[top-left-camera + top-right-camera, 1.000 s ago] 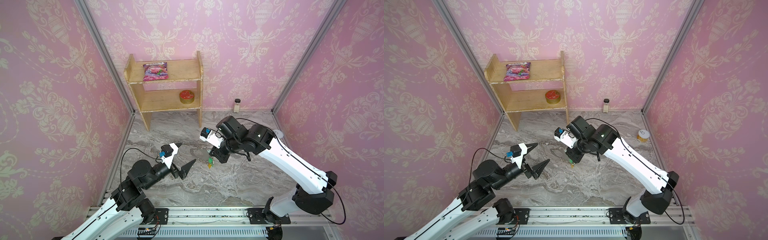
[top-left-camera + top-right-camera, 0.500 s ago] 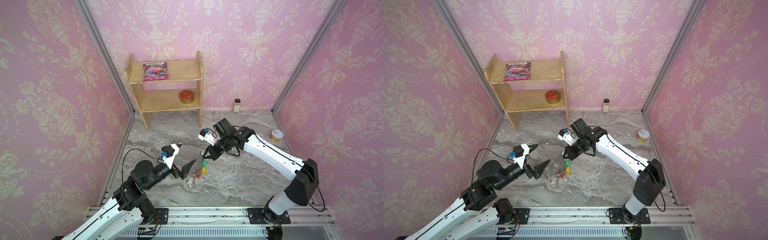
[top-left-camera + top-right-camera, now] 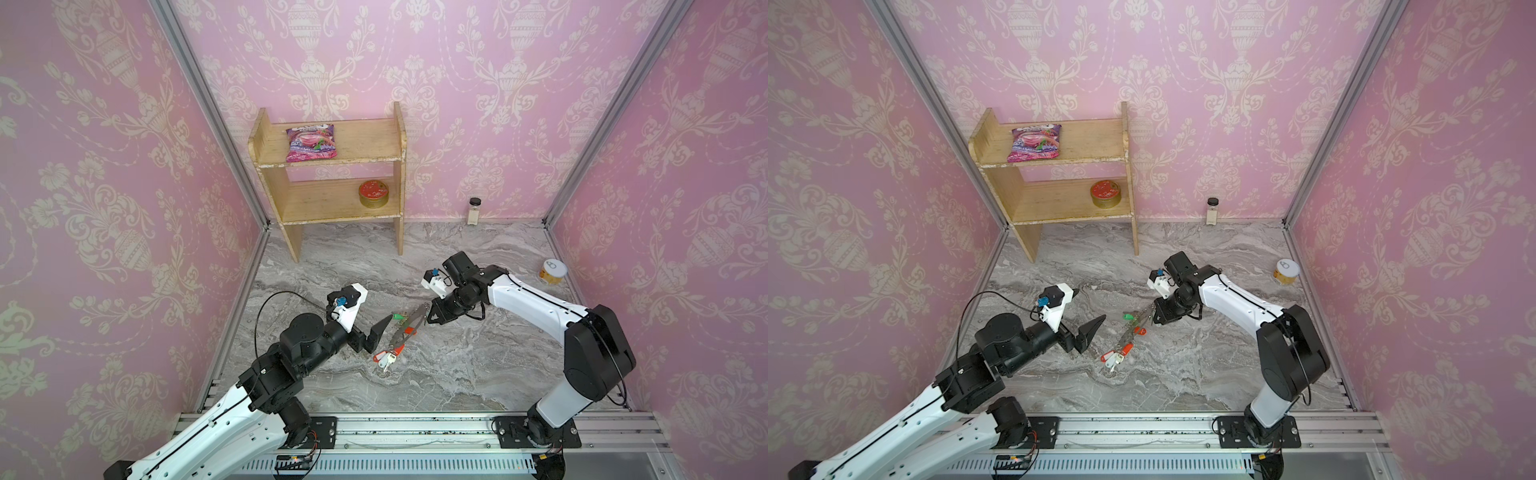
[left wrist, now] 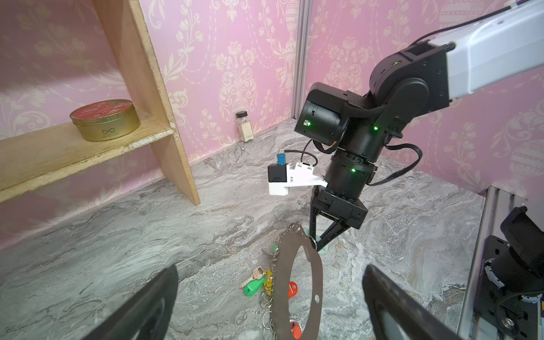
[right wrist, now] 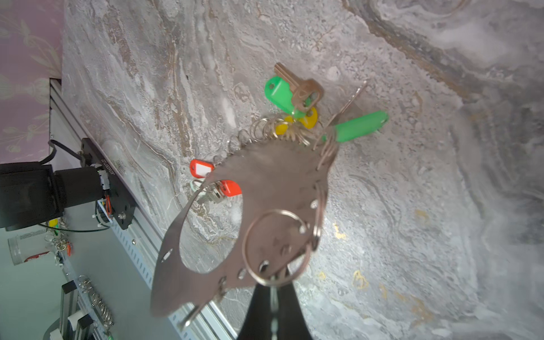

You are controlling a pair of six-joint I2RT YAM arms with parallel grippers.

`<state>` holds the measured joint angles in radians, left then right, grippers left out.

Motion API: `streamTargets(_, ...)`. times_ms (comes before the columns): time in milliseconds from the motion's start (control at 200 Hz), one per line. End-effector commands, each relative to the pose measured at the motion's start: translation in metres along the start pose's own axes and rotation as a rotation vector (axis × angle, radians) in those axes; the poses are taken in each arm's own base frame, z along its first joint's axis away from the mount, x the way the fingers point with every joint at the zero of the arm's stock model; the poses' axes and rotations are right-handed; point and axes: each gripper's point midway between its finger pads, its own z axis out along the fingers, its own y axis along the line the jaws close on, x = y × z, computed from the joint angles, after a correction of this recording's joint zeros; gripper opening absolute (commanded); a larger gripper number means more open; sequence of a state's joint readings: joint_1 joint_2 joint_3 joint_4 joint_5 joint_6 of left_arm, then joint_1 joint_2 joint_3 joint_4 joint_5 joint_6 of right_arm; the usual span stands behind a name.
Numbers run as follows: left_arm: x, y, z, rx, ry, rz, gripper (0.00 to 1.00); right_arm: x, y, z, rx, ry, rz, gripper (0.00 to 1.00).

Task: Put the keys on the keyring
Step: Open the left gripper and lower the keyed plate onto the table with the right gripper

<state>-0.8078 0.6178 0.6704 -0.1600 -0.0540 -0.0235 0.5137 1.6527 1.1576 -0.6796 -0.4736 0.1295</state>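
The keyring (image 3: 409,326) (image 3: 1133,328) is a flat grey hoop edged with small loops and red, yellow and green tags. It slants down towards the marble floor, and its low end has red-tagged keys (image 3: 384,359). My right gripper (image 3: 430,318) (image 5: 272,290) is shut on its upper rim (image 5: 273,182) beside a large split ring. A pale mint-green tag of the keys (image 4: 323,250) peeks out behind the right fingertips; the keys themselves are hidden. My left gripper (image 3: 376,305) (image 4: 269,268) is open and empty, facing the hoop (image 4: 282,282) between its fingers.
A wooden shelf (image 3: 332,183) stands at the back, with a candy bag (image 3: 311,142) and a round tin (image 3: 374,193). A spice jar (image 3: 473,210) stands by the back wall and a small can (image 3: 552,272) at the right wall. The metal rail (image 3: 415,432) runs along the front.
The right arm has stretched out and lowered. The keyring went from hanging bunched under the gripper to slanting down towards the left gripper. The left gripper has edged right.
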Motion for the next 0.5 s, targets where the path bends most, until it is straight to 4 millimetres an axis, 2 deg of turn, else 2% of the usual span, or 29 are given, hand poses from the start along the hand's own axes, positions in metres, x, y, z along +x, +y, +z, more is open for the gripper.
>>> streamTargets(0, 0.002, 0.008, 0.000, -0.047, 0.021, 0.010, 0.99, 0.013, -0.015, 0.008, 0.022, 0.008, 0.076, 0.00)
streamTargets(250, 0.012, 0.013, 0.006, -0.078, 0.059, 0.013, 0.99, 0.044, -0.036, 0.016, 0.061, 0.008, 0.168, 0.00)
streamTargets(315, 0.015, 0.015, 0.007, -0.088, 0.071, 0.013, 0.99, 0.048, -0.042, 0.013, 0.084, -0.006, 0.182, 0.11)
streamTargets(390, 0.019, 0.018, 0.008, -0.103, 0.083, 0.015, 0.99, 0.051, -0.047, 0.009, 0.097, -0.026, 0.200, 0.18)
streamTargets(445, 0.021, 0.020, 0.007, -0.117, 0.090, 0.015, 0.99, 0.050, -0.049, 0.003, 0.105, -0.058, 0.208, 0.29)
streamTargets(495, 0.023, 0.023, 0.007, -0.135, 0.099, 0.016, 0.99, 0.047, -0.050, -0.005, 0.115, -0.089, 0.214, 0.33)
